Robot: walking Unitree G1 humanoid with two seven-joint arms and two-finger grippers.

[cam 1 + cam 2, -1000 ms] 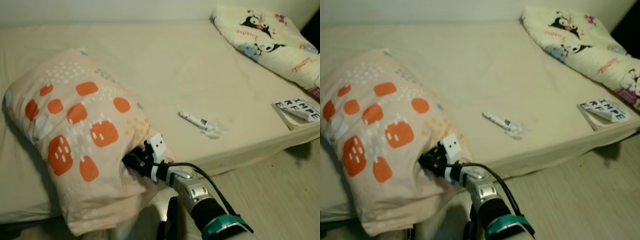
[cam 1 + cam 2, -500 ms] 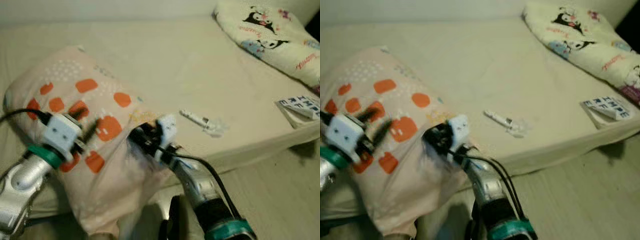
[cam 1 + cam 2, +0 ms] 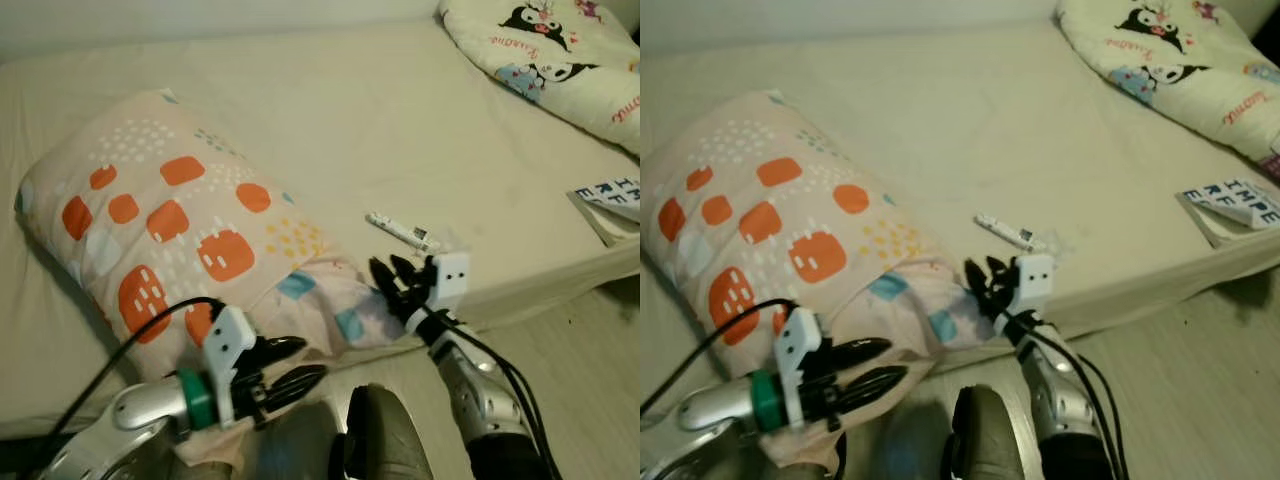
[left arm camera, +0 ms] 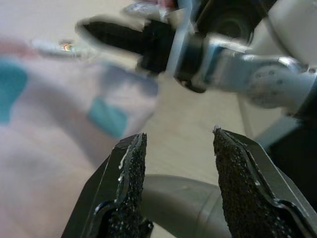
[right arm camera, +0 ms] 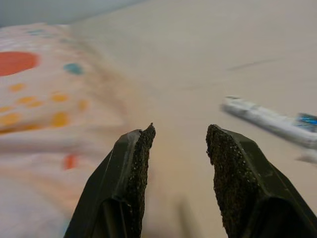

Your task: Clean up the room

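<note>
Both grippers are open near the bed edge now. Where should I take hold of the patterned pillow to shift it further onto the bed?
Probably the pillow by its overhanging near corner, coming from the floor side. That end droops off the bed edge, bunched into a fold the fingers can close on. The right gripper sits open beside it; the left gripper could pinch the lower edge.

A beige bed (image 3: 330, 110) carries an orange-patterned pillow (image 3: 170, 240) at its left, hanging over the near edge. A small white tube (image 3: 402, 231) lies near the middle, a cartoon-print blanket (image 3: 545, 50) at the far right corner, and a printed booklet (image 3: 612, 200) on the right edge
</note>
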